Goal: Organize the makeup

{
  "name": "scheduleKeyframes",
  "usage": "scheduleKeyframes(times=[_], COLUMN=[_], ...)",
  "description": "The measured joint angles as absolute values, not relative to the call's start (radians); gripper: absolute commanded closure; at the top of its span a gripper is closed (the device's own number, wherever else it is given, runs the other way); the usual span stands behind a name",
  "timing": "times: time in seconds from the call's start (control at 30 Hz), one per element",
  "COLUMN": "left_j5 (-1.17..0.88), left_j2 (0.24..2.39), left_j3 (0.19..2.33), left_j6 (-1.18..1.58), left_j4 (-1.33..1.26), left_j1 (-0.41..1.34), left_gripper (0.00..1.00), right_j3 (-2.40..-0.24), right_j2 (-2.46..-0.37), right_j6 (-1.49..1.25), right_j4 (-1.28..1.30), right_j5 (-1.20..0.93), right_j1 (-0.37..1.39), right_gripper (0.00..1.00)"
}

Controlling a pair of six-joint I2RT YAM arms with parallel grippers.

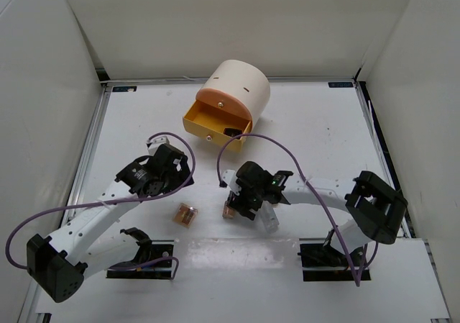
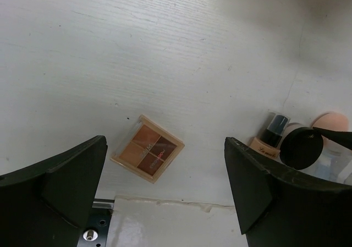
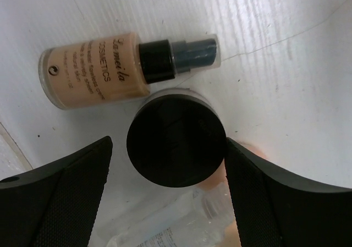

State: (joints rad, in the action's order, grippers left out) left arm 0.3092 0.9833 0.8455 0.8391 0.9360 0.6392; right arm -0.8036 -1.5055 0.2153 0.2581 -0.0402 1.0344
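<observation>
My right gripper is open and straddles a round dark compact. The right finger touches its edge and the left finger stands apart. A beige foundation bottle with a black pump lies just beyond it. A clear tube and a peach sponge lie partly under the compact. My left gripper is open and empty above a square four-shade eyeshadow palette. In the top view the palette lies between the left gripper and the right gripper.
The cream cylinder box stands at the back centre. Its orange-yellow drawer is pulled open towards the arms, with something dark inside. White walls ring the table. A taped seam runs along the near edge.
</observation>
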Motion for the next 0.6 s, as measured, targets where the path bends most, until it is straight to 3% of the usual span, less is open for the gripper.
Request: scheduleKeyframes(times=[0.1, 0.17, 0.3, 0.43, 0.6], left_j5=[0.315, 0.316, 0.318, 0.318, 0.317], left_j2=[0.994, 1.0, 1.0, 1.0, 1.0], left_j3=[0.851, 0.852, 0.853, 0.853, 0.853], left_j6=[0.839, 0.839, 0.839, 0.839, 0.833], left_j4=[0.937, 0.936, 0.934, 0.934, 0.929], left_j1=[0.639, 0.639, 0.639, 0.639, 0.639], left_gripper=[0.02, 0.02, 0.02, 0.02, 0.02], right_j3=[-0.774, -0.766, -0.754, -0.75, -0.778], right_j2=[-1.506, -1.508, -1.509, -1.501, -1.412], right_j6=[0.21, 0.204, 0.184, 0.179, 0.18], right_j4=[0.244, 0.227, 0.178, 0.162, 0.226], right_j5=[-0.041, -0.04, -0.035, -0.027, -0.01], right_j1=[1.034, 1.034, 1.034, 1.034, 1.036], right_gripper=[0.23, 0.39, 0.61, 0.68, 0.69])
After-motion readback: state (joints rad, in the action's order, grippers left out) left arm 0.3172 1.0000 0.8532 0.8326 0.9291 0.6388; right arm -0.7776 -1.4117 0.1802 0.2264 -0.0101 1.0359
